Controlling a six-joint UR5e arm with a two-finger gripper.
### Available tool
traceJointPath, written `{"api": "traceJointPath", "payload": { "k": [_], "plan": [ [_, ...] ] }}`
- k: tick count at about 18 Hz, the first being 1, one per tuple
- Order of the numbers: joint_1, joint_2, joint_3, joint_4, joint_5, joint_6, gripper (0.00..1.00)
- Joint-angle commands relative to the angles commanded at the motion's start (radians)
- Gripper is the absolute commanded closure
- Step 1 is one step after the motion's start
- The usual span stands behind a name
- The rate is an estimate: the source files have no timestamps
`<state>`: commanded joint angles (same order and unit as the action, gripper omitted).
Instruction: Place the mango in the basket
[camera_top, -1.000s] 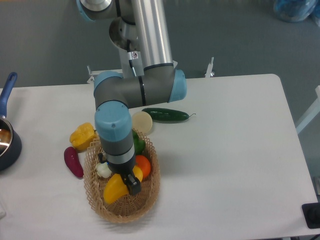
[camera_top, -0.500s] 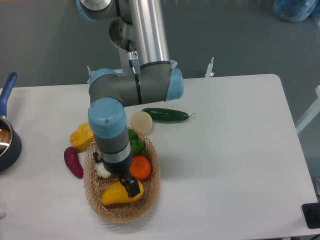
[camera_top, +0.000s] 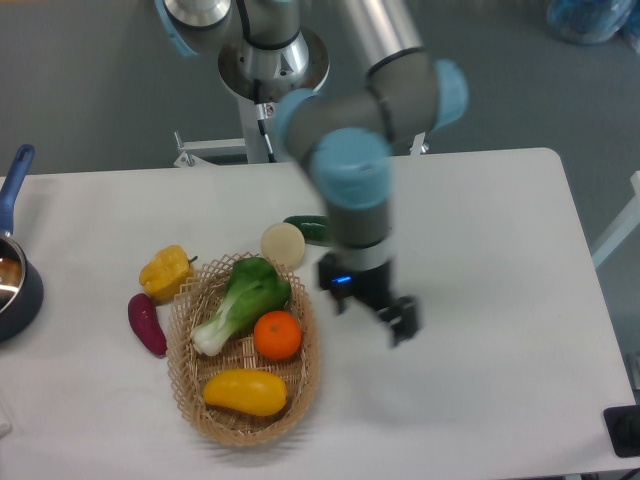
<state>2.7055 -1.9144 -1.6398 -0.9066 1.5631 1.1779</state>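
The mango (camera_top: 245, 392), a smooth yellow-orange oval, lies inside the woven wicker basket (camera_top: 190, 405) near its front end. A round orange (camera_top: 278, 335) and a leafy green vegetable (camera_top: 242, 298) share the basket behind it. My gripper (camera_top: 372, 313) hangs over bare table to the right of the basket, well away from the mango. It is motion-blurred, its two dark fingers stand apart and nothing is between them.
A yellow bell pepper (camera_top: 165, 271) and a purple eggplant (camera_top: 147, 324) lie left of the basket. A pale round item (camera_top: 283, 243) and a green cucumber (camera_top: 306, 228) sit behind it, partly hidden by the arm. A dark pot (camera_top: 12, 282) is at the left edge.
The gripper let go of the mango, which now lies flat in the basket. The arm swung up and to the right, off the basket, uncovering the leafy vegetable.
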Motion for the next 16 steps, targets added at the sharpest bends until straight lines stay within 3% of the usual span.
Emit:
{"api": "traceJointPath", "payload": {
  "k": [6, 11, 16],
  "plan": [
    [0.178, -0.04, 0.0, 0.002, -0.014, 0.172, 0.0],
    [0.189, -0.063, 0.024, 0.005, -0.054, 0.284, 0.0],
    [0.201, -0.077, 0.043, 0.006, -0.054, 0.289, 0.0]
  ]
}}
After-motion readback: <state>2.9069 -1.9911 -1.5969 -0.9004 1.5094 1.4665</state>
